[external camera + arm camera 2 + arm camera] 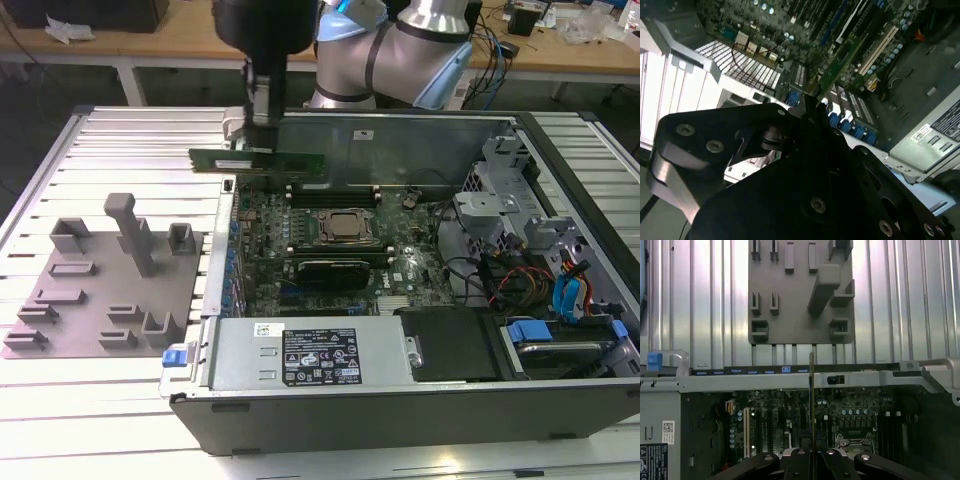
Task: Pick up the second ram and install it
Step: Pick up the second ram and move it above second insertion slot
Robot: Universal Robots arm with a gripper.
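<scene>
The second ram (300, 161), a long thin green stick, hangs level in the air above the back left corner of the open computer case (380, 410). My gripper (262, 142) is shut on it from above, near its middle. In the first wrist view the ram (811, 390) appears edge-on, rising from between the fingers (799, 461) and crossing the case wall. The second wrist view has the ram (840, 62) running out from the gripper (807, 107) over the motherboard (790, 20). The motherboard (262, 262) lies below, with its processor socket (345, 227) and memory slots (340, 190).
A grey fixture plate (100, 290) with upright posts lies on the slatted table at the exterior view's left. The power supply (300, 355) sits along the case's near side. Drive bays and cables (540, 260) fill the case at the exterior view's right.
</scene>
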